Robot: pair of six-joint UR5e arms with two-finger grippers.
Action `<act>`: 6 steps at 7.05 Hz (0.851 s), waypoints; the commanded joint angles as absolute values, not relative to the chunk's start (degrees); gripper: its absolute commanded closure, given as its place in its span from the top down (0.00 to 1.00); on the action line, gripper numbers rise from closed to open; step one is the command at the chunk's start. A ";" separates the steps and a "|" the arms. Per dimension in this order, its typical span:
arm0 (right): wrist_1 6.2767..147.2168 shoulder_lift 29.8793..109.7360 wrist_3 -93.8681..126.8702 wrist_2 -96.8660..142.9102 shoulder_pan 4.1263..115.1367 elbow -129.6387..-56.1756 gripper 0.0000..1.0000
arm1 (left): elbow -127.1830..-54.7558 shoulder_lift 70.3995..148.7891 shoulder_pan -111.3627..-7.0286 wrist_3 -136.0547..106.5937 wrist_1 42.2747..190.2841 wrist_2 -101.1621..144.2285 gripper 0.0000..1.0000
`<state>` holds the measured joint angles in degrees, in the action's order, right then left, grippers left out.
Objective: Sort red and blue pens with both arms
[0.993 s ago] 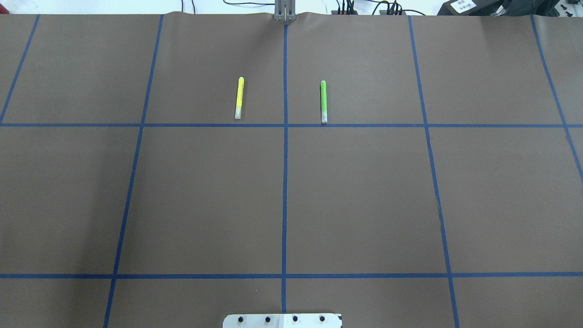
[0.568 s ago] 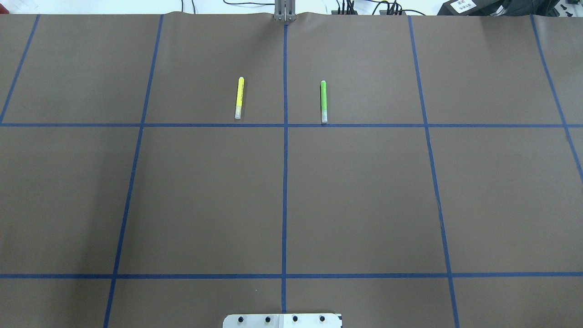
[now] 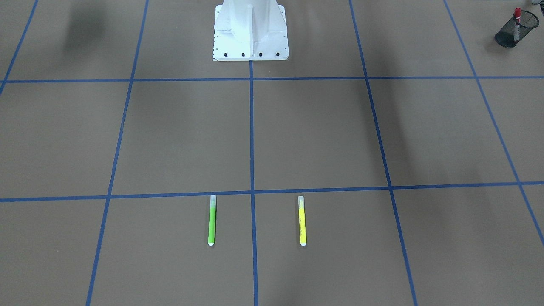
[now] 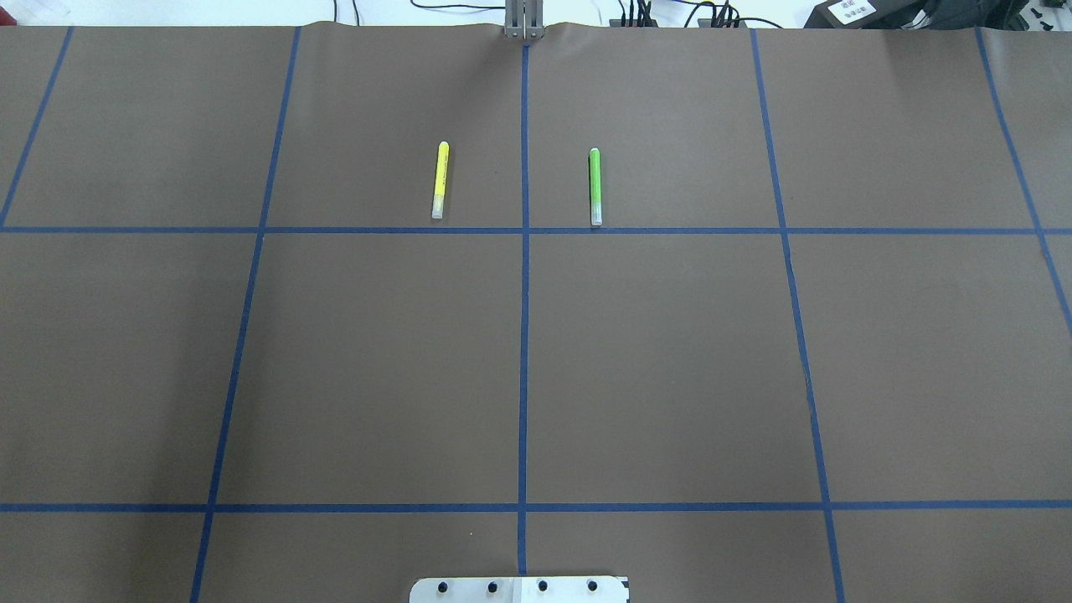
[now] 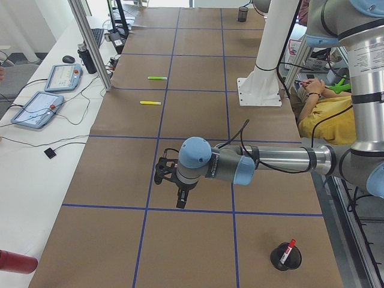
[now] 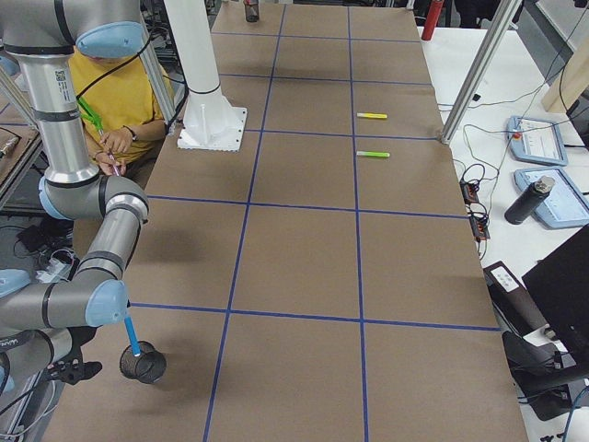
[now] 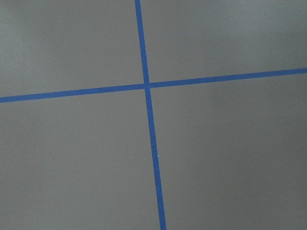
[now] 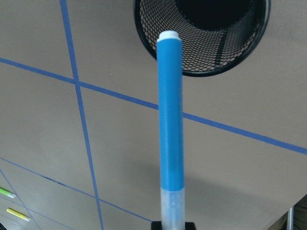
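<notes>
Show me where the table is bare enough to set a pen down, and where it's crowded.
The two big squares between the white pedestal and the yellow pen and green pen lie bare, as do the squares flanking them. Crowded: the strip between those two pens, and the mesh cup with the blue pen at its rim.

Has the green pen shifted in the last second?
No. The green pen stays with its clear end at the crosswise blue tape line.
</notes>
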<state>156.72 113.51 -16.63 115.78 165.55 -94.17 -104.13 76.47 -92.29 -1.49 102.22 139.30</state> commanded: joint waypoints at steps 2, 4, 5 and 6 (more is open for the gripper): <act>154.25 113.55 -16.70 114.00 166.11 -93.95 0.00 | -104.59 76.29 -92.29 -1.49 102.22 139.31 1.00; 153.20 113.47 -16.61 113.73 166.46 -93.78 0.00 | -104.59 76.29 -92.29 -1.49 102.22 139.31 1.00; 153.02 113.47 -16.09 113.73 166.38 -93.69 0.00 | -104.59 76.29 -92.37 -1.41 102.22 139.31 1.00; 152.93 112.42 -15.82 113.73 166.38 -92.13 0.00 | -104.59 76.20 -92.37 -1.49 102.13 139.31 1.00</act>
<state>153.16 113.23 -16.21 113.75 166.37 -93.40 -104.58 76.26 -92.34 -1.45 102.20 139.31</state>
